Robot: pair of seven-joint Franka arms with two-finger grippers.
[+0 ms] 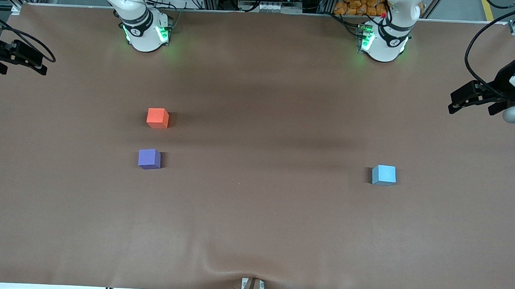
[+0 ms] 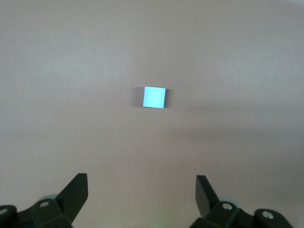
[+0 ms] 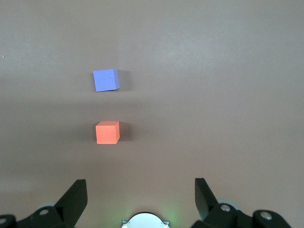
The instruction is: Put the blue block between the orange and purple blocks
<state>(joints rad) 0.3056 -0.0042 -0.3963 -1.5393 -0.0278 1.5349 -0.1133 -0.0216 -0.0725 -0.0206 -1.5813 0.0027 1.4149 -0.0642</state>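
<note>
Black left tool (image 1: 456, 102) hangs at the left arm's end of the surface (image 1: 253, 232), fingers wide apart, holding nothing; I see the same spread in the left wrist view (image 2: 141, 190). Right tool (image 1: 41, 65) waits at the right arm's end, also spread and empty. Blue block (image 1: 383, 175) sits flat toward the left arm's end, a matte sky-blue cube, no long axis, edges turned slightly. Orange block (image 1: 157, 118) and purple block (image 1: 149, 158) sit toward the right arm's end, apart, purple nearer the front camera.
</note>
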